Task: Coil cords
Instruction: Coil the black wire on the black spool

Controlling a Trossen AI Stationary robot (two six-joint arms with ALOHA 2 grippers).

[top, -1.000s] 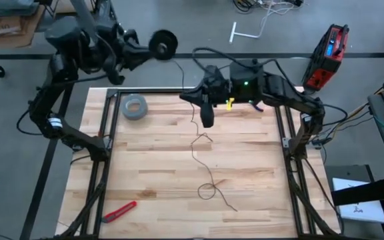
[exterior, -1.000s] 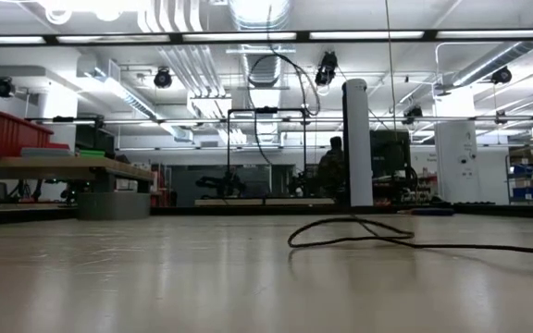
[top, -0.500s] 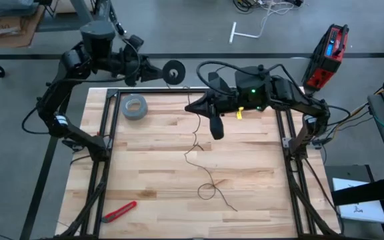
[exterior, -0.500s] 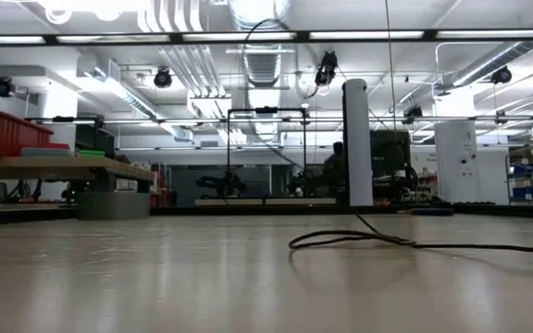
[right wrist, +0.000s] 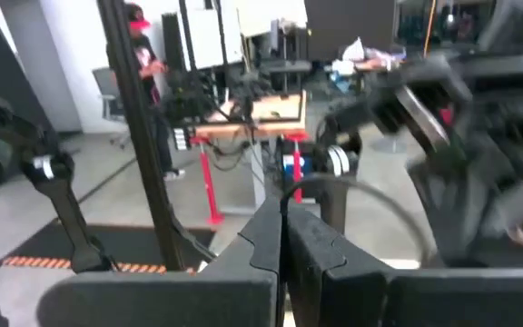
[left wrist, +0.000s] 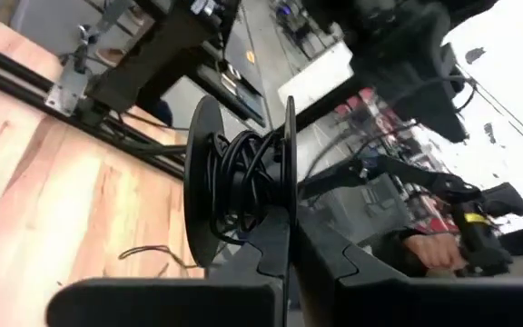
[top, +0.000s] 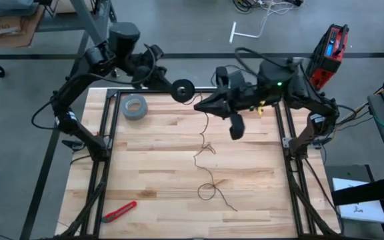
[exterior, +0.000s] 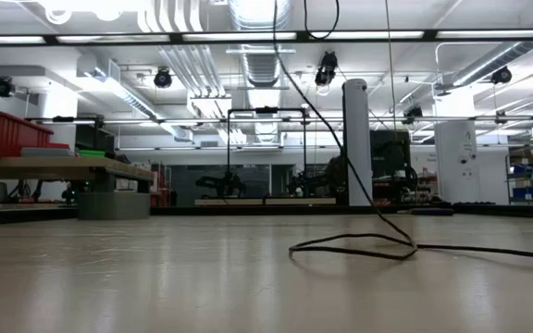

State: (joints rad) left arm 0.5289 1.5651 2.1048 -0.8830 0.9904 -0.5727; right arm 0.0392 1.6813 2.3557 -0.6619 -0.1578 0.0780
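Reel (top: 183, 89): small, black, round, cord wound on its hub; we see it clamped between the fingers of the left gripper (top: 173, 87), held over the table's far edge. Cord (top: 206, 148): thin, black; runs from the reel to the right gripper (top: 204, 106), whose fingers are pressed together on it, then hangs down to the table (top: 152, 167), ending in loose loops nearer us than both grippers. Grey tape roll (top: 135, 106): flat on the table, just beside the left gripper. Red tool (top: 119, 211): well apart, near corner
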